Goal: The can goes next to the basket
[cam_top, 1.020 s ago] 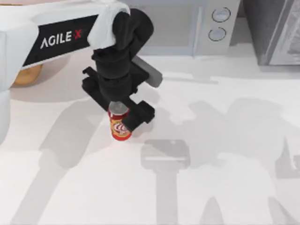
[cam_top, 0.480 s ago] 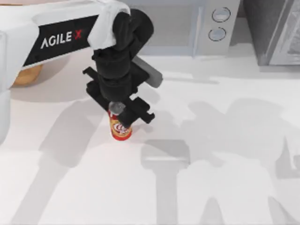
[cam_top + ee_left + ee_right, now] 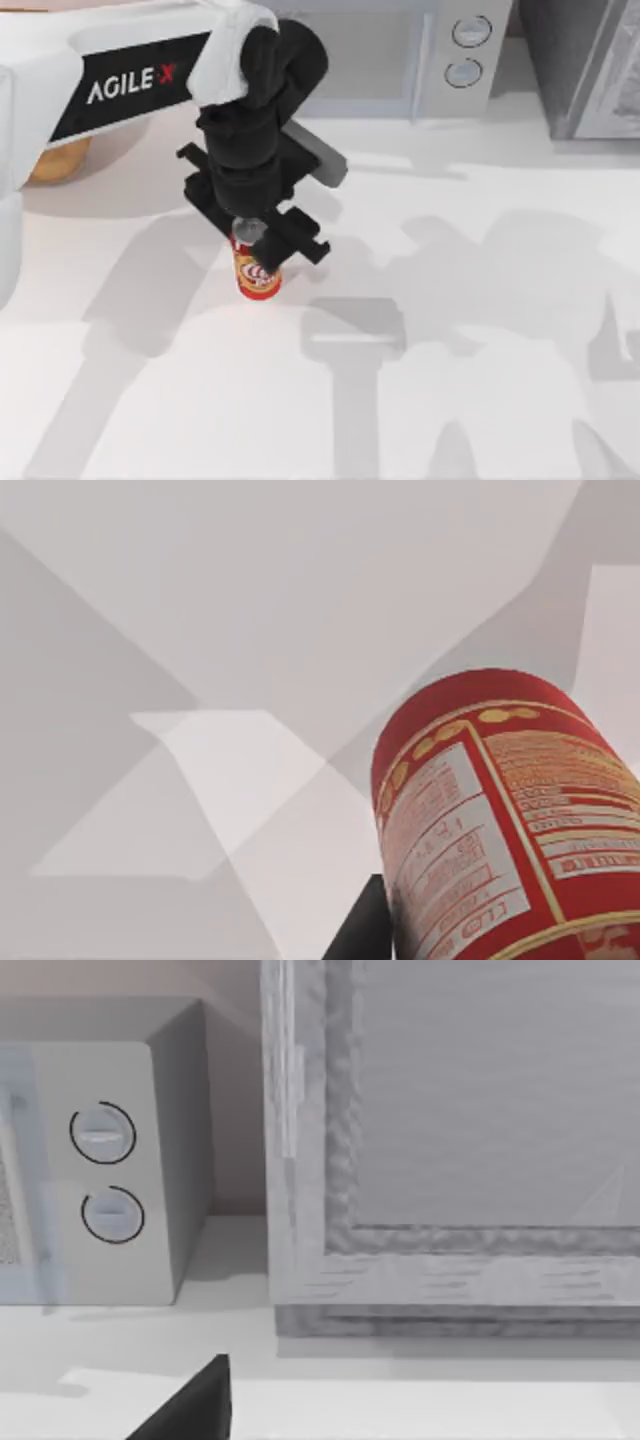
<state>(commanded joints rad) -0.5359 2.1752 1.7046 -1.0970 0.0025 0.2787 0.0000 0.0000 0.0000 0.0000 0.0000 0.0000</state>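
the left gripper (image 3: 262,232) stands directly over the can (image 3: 257,270) on the white table (image 3: 480,400), left of centre in the top view, its dark fingers (image 3: 300,240) set to either side of the can's silver top, one of them a black bar jutting off the right of the can. whether the jaws have actually closed on the can cannot be told from above; they sit narrow around it, and the left wrist view has the red label of the can (image 3: 500,820) pressed in close against a dark finger edge (image 3: 365,930), which suggests a grip at or near contact. the can stands upright on the table, well apart from the basket (image 3: 55,160), of which a tan curve peeks out from under the white arm at the far left edge. the step in hand looks to be the grasp itself, with the carry not yet made. the next move, by this reading, calls for a firm pinch on the can, a lift off the table, and a carry back and left toward the basket, setting it down upright just beside the wicker wall rather than inside it. the right arm's wrist camera looks at a microwave (image 3: 90,1170) and a grey cabinet (image 3: 450,1160) at the back of the table, with the right gripper (image 3: 195,1410) a dark tip low in that view, apparently parked.
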